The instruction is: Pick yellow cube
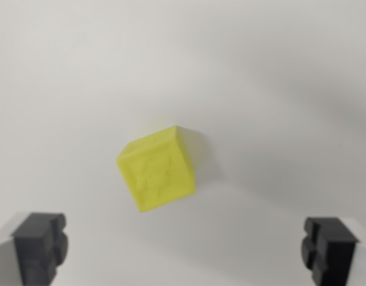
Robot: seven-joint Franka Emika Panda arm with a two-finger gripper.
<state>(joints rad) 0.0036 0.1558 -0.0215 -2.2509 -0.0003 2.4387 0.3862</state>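
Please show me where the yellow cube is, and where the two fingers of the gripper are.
yellow cube (156,168), wrist view, middle of its embossed front face.
left finger (41,245), wrist view, its dark pad.
right finger (327,247), wrist view, its dark pad.

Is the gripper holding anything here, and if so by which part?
Nothing is held. The gripper is open, its fingers wide apart, and the yellow cube lies untouched on the white surface between and beyond them.

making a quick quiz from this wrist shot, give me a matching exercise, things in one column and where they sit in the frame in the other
Things:
1. yellow cube
2. one black finger of the hand
3. other black finger
4. white surface

Places:
A. bottom corner, wrist view's right
B. near the middle
C. bottom corner, wrist view's left
D. all around the cube

Pairs: 1-B, 2-C, 3-A, 4-D
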